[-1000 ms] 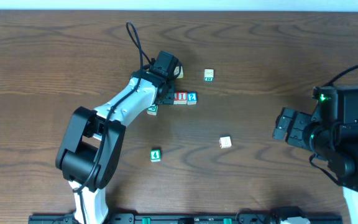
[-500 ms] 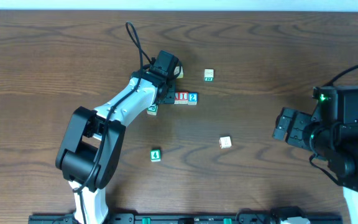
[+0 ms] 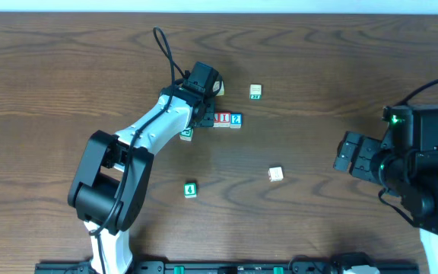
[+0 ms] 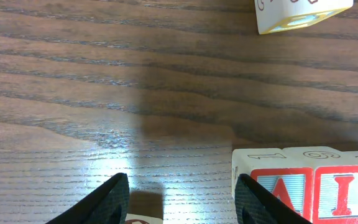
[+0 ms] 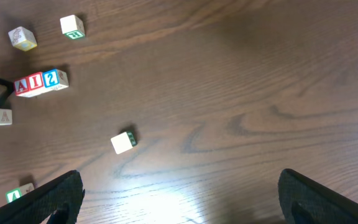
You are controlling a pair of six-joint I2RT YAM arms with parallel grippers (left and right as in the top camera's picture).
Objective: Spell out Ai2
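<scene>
Nudged slightly right, your A cube (image 4: 278, 193), I cube (image 4: 344, 193) and 2 cube (image 3: 236, 119) sit touching in line; left gripper (image 4: 182, 186) spread (empty) beside A, right gripper (image 5: 180, 180) spread too.

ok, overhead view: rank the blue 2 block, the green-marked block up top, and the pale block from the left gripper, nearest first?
1. blue 2 block: just right of the left gripper, at the end of the row.
2. green-marked block: up and to the right.
3. pale block: lower right, farthest.
</scene>
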